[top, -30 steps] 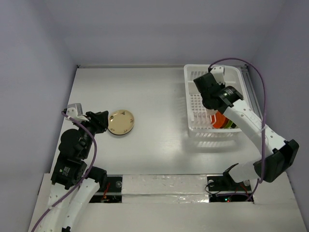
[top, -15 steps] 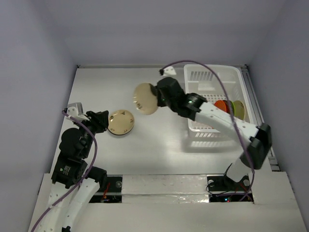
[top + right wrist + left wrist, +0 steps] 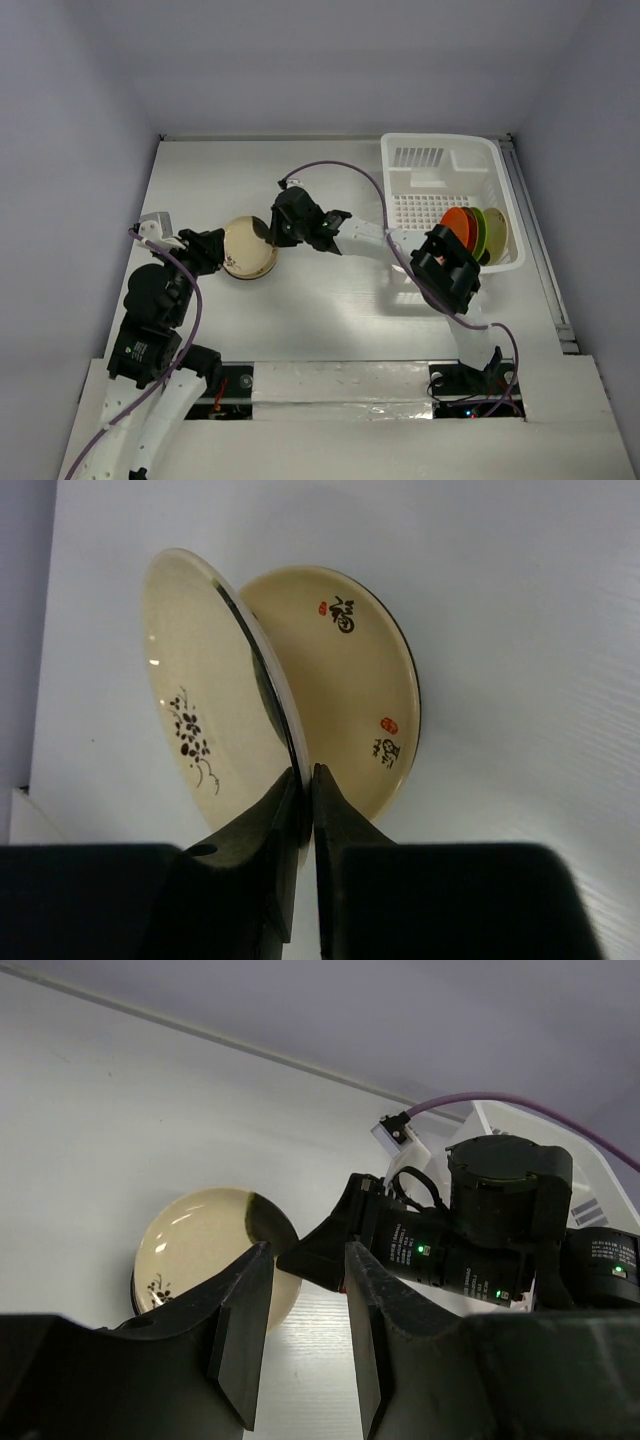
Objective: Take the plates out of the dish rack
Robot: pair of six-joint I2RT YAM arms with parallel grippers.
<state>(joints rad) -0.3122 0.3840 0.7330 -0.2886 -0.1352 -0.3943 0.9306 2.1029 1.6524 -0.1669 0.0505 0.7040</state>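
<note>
— White table [image 3: 330, 170], grey walls [image 3: 80, 100]; where's the dish rack [image 3: 440, 195]?
— Far right; an orange plate [image 3: 457, 228], a green plate [image 3: 478, 232] and a pale yellow plate [image 3: 496, 232] stand on edge in its near right part.
— And the right gripper [image 3: 305, 775]?
— Left of centre, clamped on the rim of a cream plate [image 3: 185, 710], which tilts over a second cream plate [image 3: 360, 690] lying flat; the left gripper [image 3: 307, 1255] sits just beside them — jaws apart, empty.

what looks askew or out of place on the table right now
Only one thing: the cream plate pinched by its rim in the right gripper is tilted on edge over the second cream plate lying flat on the table. Nothing looks spilled or broken; the coloured plates stand in the dish rack.
</note>
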